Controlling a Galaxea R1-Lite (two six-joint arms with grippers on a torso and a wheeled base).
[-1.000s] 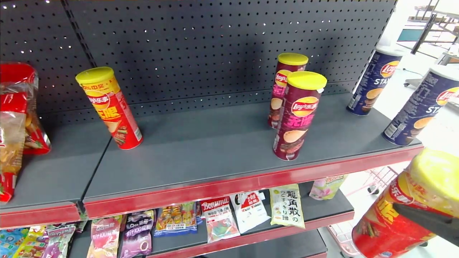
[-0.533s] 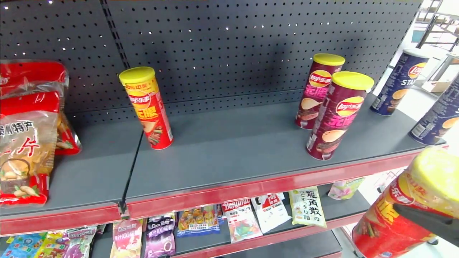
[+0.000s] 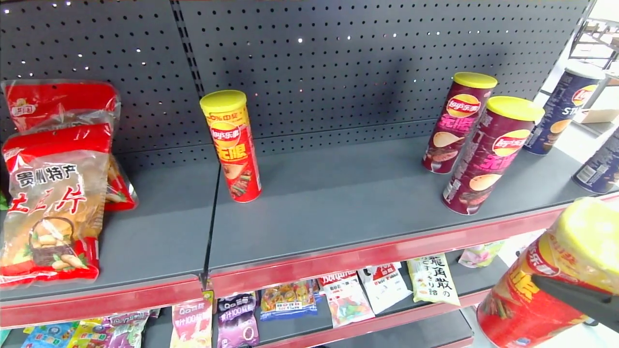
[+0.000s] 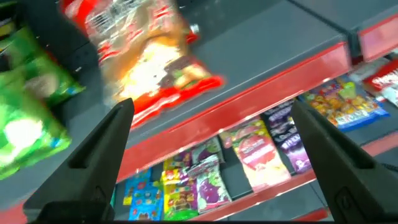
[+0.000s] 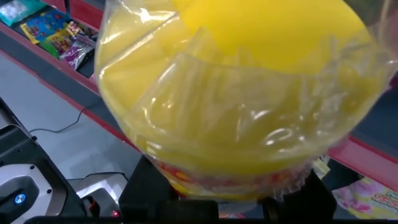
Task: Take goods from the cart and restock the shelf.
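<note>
While the right hand (image 3: 561, 290) clamps a yellow-lidded red chip can (image 3: 522, 285) near the shelf (image 3: 338, 203) front edge, left hand (image 4: 211, 155) spread wide, empty, facing snack bags (image 4: 155, 68)

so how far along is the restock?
Looks done: one red can stands on the shelf. In hand: right claw grips a second red can, below the shelf's front edge. To do: set it on the shelf. Left claw is open, empty.
</note>
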